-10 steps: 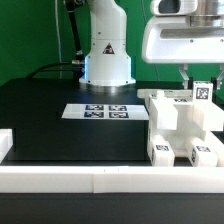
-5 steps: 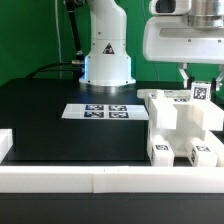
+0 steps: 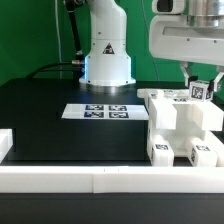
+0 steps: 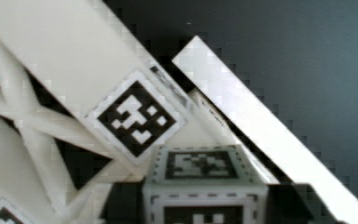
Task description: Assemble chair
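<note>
On the exterior view's right side of the black table (image 3: 60, 135), my pincer (image 3: 202, 84) hangs over the chair (image 3: 182, 125), its two dark fingers (image 3: 191, 73) about half open around a small white tagged piece (image 3: 200, 91) that stands up at the top of the assembly. That piece carries a black-and-white square marker facing the camera, and I grip it from above, with my white wrist housing (image 3: 186, 38) filling the upper corner. As for the chair itself, it is a chunky matte-white block structure sitting at the table's near edge on that same side, close against the low white border rail (image 3: 110, 180) which runs along the front; two stubby ends with tag markers (image 3: 202, 155) face the camera low down. Right beside it, toward the middle of the table, lies the marker board (image 3: 99, 111), flat, with its row of printed squares, and behind that stands my white base (image 3: 107, 55) against a green backdrop. Seen through my wrist camera, the white chair parts (image 4: 60, 110) crowd the picture at a slant, one large tag (image 4: 140, 116) clear, two more tags (image 4: 202, 163) blurred near my fingertips, and the dark table beyond.
</note>
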`<state>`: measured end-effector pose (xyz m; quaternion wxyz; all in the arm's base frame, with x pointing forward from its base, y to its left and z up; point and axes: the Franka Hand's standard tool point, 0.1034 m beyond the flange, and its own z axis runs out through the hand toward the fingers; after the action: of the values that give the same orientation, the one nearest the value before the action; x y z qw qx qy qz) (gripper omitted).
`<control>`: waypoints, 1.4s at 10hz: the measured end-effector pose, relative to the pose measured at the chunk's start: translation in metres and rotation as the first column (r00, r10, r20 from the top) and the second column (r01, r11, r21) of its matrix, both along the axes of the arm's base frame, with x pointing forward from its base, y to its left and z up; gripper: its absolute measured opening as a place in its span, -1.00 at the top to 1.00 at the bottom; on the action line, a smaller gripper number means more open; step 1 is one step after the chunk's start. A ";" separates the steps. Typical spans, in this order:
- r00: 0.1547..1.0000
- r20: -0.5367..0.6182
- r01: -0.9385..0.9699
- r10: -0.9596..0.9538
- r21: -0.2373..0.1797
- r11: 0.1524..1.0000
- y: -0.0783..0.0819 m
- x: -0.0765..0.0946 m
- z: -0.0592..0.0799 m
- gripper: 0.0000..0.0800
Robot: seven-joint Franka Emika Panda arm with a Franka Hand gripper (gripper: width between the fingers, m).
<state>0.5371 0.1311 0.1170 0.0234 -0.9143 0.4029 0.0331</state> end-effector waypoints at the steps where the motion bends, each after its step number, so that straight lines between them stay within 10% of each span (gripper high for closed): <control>1: 0.999 -0.003 0.042 -0.042 -0.001 0.999 0.000 0.000 0.000 0.28; 9: 0.912 -0.030 0.409 -0.409 -0.012 0.912 0.005 -0.001 0.000 0.28; 12: 0.969 -0.032 0.246 -0.246 -0.007 0.969 0.005 -0.002 0.001 -0.51; 14: 0.999 -0.016 0.044 -0.044 0.006 0.999 0.004 -0.002 0.000 -0.59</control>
<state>0.5353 0.1351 0.1171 0.0239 -0.9049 0.4230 0.0413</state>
